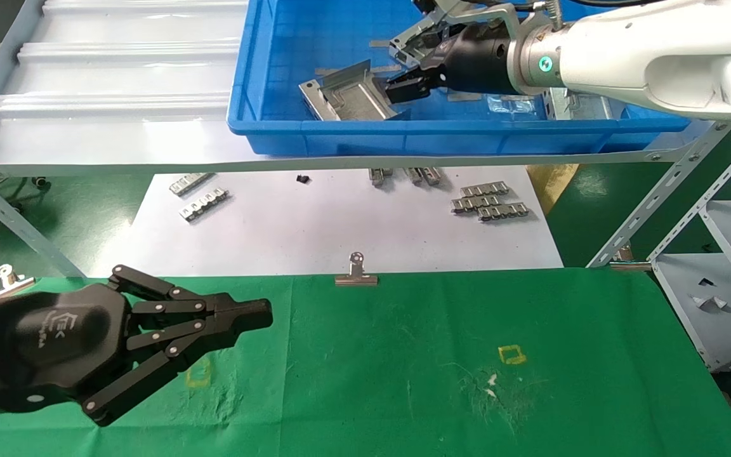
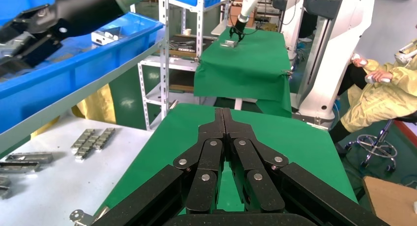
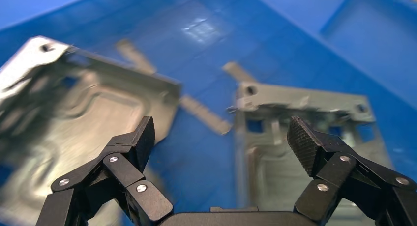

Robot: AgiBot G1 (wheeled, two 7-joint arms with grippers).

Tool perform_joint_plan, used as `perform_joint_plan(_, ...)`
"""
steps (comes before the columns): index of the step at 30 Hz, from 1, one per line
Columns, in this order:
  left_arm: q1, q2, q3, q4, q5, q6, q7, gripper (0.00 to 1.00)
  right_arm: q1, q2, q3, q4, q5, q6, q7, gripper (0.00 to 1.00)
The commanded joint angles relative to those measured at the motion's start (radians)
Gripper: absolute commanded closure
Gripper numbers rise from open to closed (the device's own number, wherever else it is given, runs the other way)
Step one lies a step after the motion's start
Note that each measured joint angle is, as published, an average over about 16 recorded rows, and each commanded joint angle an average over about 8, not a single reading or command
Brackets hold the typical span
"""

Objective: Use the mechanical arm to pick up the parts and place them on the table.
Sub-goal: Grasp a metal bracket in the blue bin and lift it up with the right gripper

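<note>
Green table near; white sheet beyond it; blue bin on a rack at the far side. Left gripper high over the table's left side, lying about level, pointing right, fingers pressed together, holding nothing. Clip on the table's far edge, centre. Right gripper reaches leftward into the bin, fingers spread wide, empty, poised over two parts: left part tilted, right part just beside it.
</note>
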Motion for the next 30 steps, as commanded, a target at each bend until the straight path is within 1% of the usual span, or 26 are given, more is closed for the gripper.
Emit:
perform_joint_plan(1,0.0,0.0,0.0,0.0,0.0,0.0,0.0,1.0,0.015,-0.034,-0.009,-0.05,-0.013,0.05,-0.009,1.0)
perform_joint_plan(8,0.0,0.0,0.0,0.0,0.0,0.0,0.0,1.0,-0.001,-0.04,-0.047,-0.023,0.022,0.103,0.045,1.0)
perform_joint_plan(18,0.0,0.0,0.0,0.0,0.0,0.0,0.0,1.0,-0.009,-0.04,-0.14,0.008,0.043,0.16,0.138,1.0)
perform_joint_plan(30,0.0,0.0,0.0,0.0,0.0,0.0,0.0,1.0,-0.002,-0.038,-0.249,0.033,0.058,0.196,0.208,1.0)
